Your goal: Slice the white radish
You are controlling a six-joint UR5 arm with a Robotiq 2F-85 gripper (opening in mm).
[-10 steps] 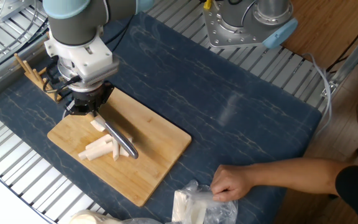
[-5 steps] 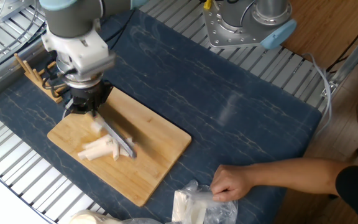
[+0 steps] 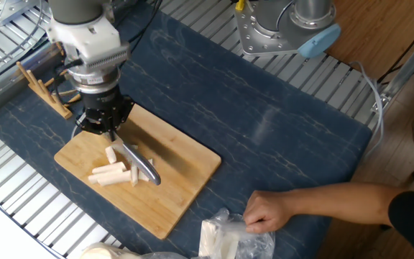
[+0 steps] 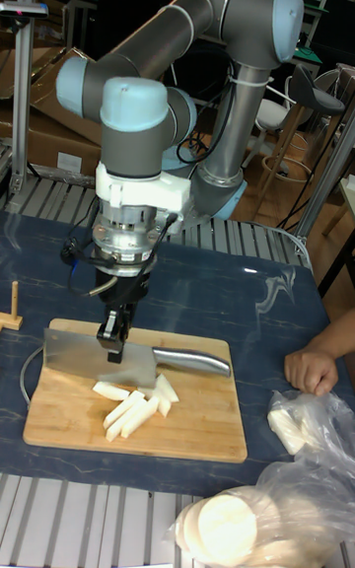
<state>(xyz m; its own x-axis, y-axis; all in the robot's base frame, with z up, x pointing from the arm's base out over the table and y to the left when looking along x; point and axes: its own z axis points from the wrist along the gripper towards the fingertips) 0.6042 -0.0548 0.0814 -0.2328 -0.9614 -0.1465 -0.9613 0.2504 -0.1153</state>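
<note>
The white radish lies as several cream-white sticks on a wooden cutting board. My gripper points straight down over the board's far left part. It is shut on the spine of a steel cleaver-style knife. The blade hangs just above and behind the sticks, and its metal handle points right. One small piece lies beside the blade.
A person's hand rests on the blue mat right of the board, by a plastic bag holding white radish discs. A wooden rack stands at the left, and my own base at the back.
The arm's wrist has turned a little, keeping the knife over the same part of the board. More of the radish sticks now shows beside the blade. The hand has stayed still.
</note>
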